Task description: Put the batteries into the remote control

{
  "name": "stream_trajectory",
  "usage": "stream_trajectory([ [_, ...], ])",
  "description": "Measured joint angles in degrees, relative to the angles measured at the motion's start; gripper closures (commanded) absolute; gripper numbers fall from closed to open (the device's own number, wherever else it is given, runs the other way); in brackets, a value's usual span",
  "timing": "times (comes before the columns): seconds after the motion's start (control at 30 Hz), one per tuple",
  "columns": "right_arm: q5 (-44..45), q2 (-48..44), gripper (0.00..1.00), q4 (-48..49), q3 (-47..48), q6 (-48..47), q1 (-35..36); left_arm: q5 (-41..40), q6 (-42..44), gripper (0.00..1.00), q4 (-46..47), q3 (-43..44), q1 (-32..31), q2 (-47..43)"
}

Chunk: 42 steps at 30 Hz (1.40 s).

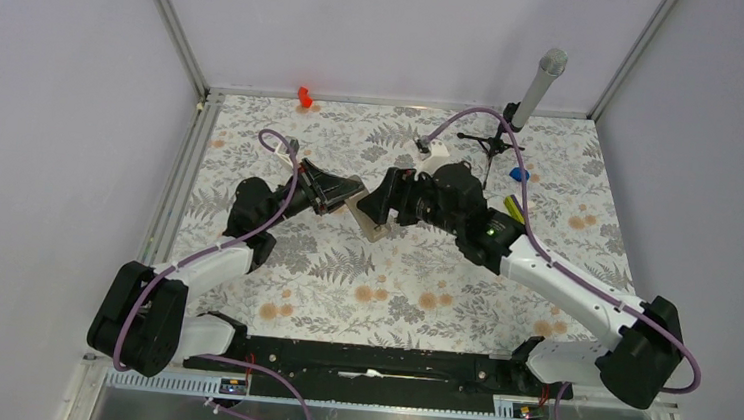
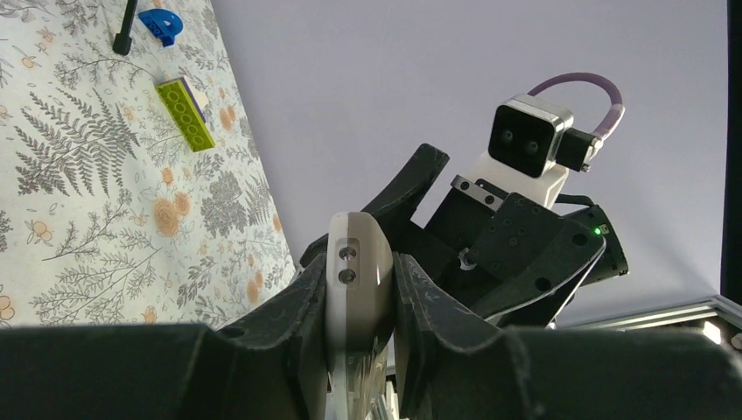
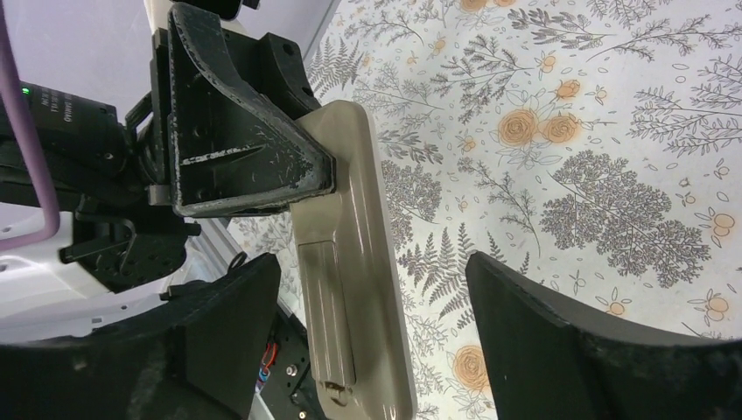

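Observation:
My left gripper [image 1: 347, 198] is shut on one end of the white remote control [image 1: 371, 222] and holds it in the air above the table's middle. In the left wrist view the remote [image 2: 354, 271] stands edge-on between the fingers of the left gripper [image 2: 357, 302]. In the right wrist view the remote [image 3: 350, 254] shows its back face with the battery cover [image 3: 325, 319] closed. My right gripper [image 3: 376, 350] is open, its jaws either side of the remote's free end and apart from it. It also shows in the top view [image 1: 384, 207]. No batteries show in any view.
A yellow-green bar [image 1: 514, 208] and a small blue piece [image 1: 519, 173] lie at the right. A microphone on a small tripod [image 1: 533, 92] stands at the back right. A red piece [image 1: 305, 95] lies at the back edge.

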Motion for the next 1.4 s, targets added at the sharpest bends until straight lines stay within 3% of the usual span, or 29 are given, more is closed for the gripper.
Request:
stream_trajectory([
  [0.13, -2.0, -3.0, 0.09, -0.3, -0.6, 2.2, -1.0, 0.3, 0.0, 1.00, 0.9, 0.0, 0.0, 0.0],
  [0.4, -12.0, -6.6, 0.16, 2.7, -5.2, 7.4, -3.1, 3.2, 0.0, 1.00, 1.9, 0.4, 0.0, 0.0],
  [0.73, -17.6, -6.7, 0.62, 7.1, -9.5, 13.3, -3.2, 7.1, -2.5, 1.00, 6.4, 1.1, 0.0, 1.1],
  [0.9, -18.3, -6.6, 0.72, 9.5, -10.3, 15.0, -3.3, 7.7, -5.3, 1.00, 10.0, 1.1, 0.2, 2.9],
  [1.17, -18.4, -6.3, 0.72, 12.1, -11.4, 14.6, -3.4, 7.7, -5.3, 1.00, 10.1, 1.1, 0.5, 2.9],
  [1.4, -18.4, -5.0, 0.34, 14.9, -12.3, 13.0, -3.5, 7.9, -3.4, 1.00, 9.3, 1.1, 0.6, 2.8],
])
